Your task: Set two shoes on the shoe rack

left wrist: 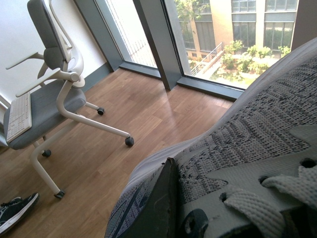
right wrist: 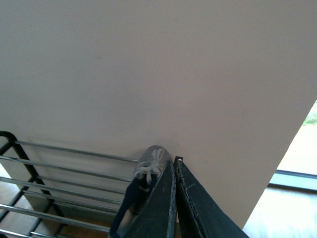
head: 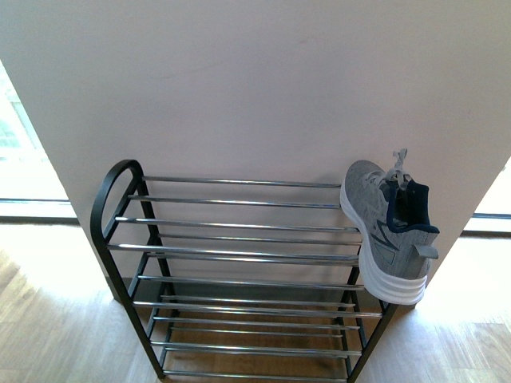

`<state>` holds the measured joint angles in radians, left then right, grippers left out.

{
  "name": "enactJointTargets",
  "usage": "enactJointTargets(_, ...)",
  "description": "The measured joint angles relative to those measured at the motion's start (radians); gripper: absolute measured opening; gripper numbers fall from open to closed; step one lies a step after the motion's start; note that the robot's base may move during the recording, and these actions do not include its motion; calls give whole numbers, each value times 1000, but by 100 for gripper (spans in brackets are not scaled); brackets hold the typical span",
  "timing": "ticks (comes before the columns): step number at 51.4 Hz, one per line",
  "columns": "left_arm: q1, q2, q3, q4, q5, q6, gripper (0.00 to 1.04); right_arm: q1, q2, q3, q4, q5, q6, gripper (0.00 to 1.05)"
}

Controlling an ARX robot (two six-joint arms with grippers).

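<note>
Grey shoe (head: 387, 227) is leaning over the rack's (head: 108, 207) right edge, bars (head: 239, 254) leftward lying open; right gripper (right wrist: 175, 162) is hovering pinched together, left gripper (left wrist: 168, 193) is clamping second shoe (left wrist: 257, 134).

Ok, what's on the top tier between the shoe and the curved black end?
Nothing: front view shows only bare chrome bars between shoe and curved black end.

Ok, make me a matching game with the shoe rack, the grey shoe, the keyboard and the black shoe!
Things:
1 shoe rack
2 grey shoe
3 keyboard
4 black shoe

Clues:
A on the floor by the chair wheels
B shiny bars, black frame
C on the chair seat
D at the rack's right end

Pairs: 1-B, 2-D, 3-C, 4-A
</note>
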<state>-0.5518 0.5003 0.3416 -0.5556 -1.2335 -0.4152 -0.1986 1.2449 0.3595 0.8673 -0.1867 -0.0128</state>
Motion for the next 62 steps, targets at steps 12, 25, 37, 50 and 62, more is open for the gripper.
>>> enactJointTargets(12,0,0,0,0,0,0,2,66,-158,-143,-6,59,2,2)
enactJointTargets(25,0,0,0,0,0,0,2,115,-330,-243,-80,108,2,2)
enactJointTargets(37,0,0,0,0,0,0,2,193,-463,-304,-151,183,2,2)
enactJointTargets(50,0,0,0,0,-1,0,2,195,-614,-340,-250,187,2,2)
enactJointTargets(62,0,0,0,0,0,0,2,195,-749,-340,-377,187,2,2)
